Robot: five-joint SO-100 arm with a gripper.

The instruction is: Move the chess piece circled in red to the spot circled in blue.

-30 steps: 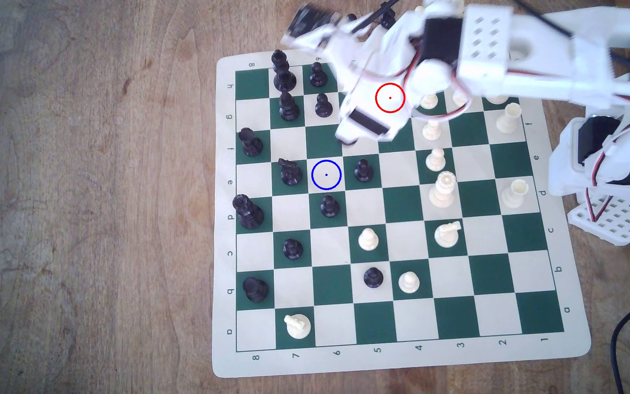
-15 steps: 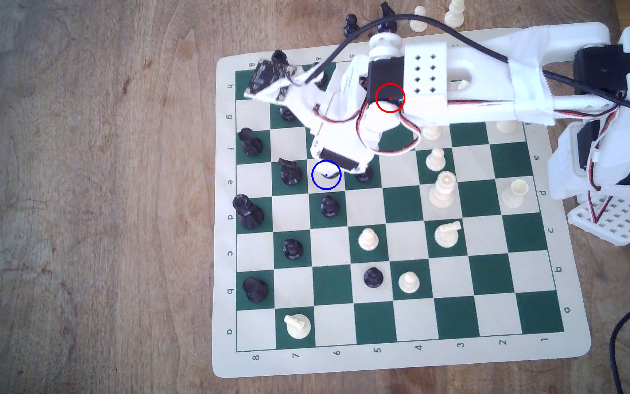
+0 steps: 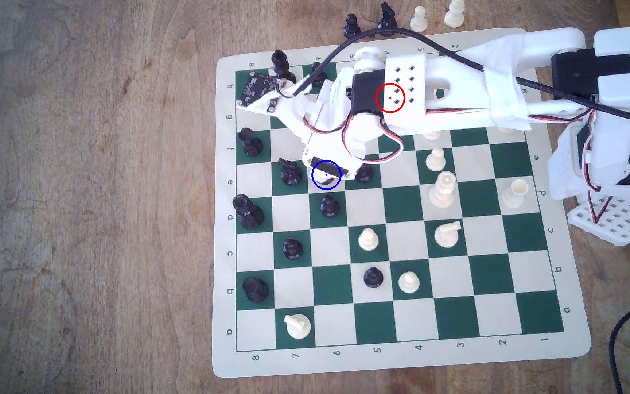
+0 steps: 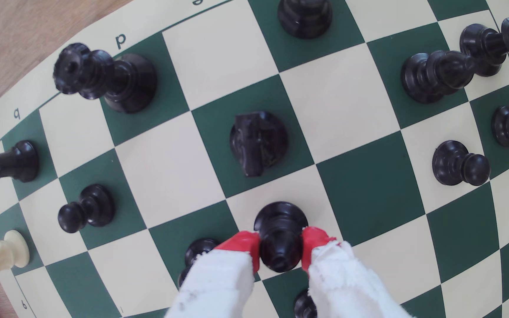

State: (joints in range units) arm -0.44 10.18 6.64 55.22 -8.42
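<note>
The chessboard (image 3: 571,352) on the wooden counter (image 3: 78,227) carries rank numbers 1 to 8 and file letters a to h along its borders. In the wrist view, the red-tipped fingers (image 4: 280,249) are closed against both sides of the black bishop-like piece (image 4: 280,235), which is over a cream square next to the black knight (image 4: 258,142). In the exterior view the blue ring (image 3: 326,174) marks that square; whether the base touches it looks uncertain. Four captured pieces, two black and two white, stand off the board.
</note>
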